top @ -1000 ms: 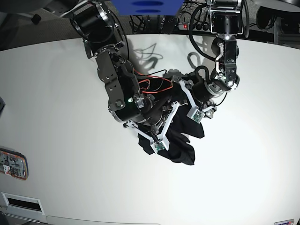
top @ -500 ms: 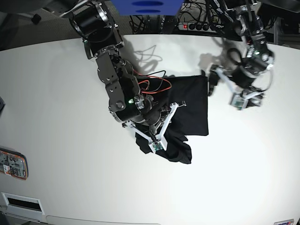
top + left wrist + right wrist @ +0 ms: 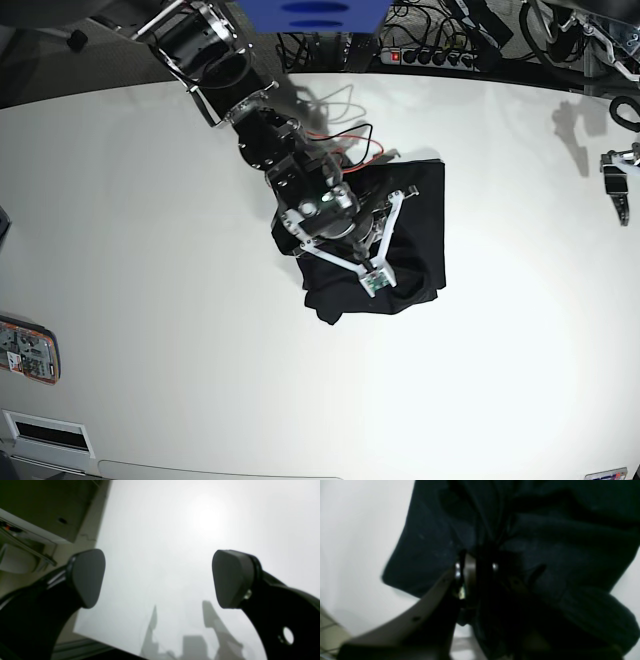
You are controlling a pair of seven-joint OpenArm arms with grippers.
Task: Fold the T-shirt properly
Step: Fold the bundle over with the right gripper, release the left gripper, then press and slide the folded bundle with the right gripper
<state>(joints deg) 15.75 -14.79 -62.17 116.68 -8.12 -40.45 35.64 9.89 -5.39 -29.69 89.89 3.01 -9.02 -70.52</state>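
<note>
The black T-shirt (image 3: 422,215) lies bunched and partly folded on the white table (image 3: 150,200), just right of centre. In the right wrist view it fills the upper frame as dark wrinkled cloth (image 3: 545,530). My right gripper (image 3: 475,566) is shut on a pinch of this cloth; in the base view its arm (image 3: 320,205) covers the shirt's left part. My left gripper (image 3: 160,577) is open and empty over bare table, its pads (image 3: 87,577) wide apart. In the base view it is at the far right edge (image 3: 618,190), well away from the shirt.
A blue object (image 3: 315,12) and a power strip with cables (image 3: 420,55) sit past the table's far edge. A phone-like item (image 3: 27,350) lies at the left edge, with a white device (image 3: 45,435) at the near left corner.
My left gripper has let go of the shirt and swung away to the far right. My right arm has shifted right, carrying cloth with it, and the shirt now lies more compact.
</note>
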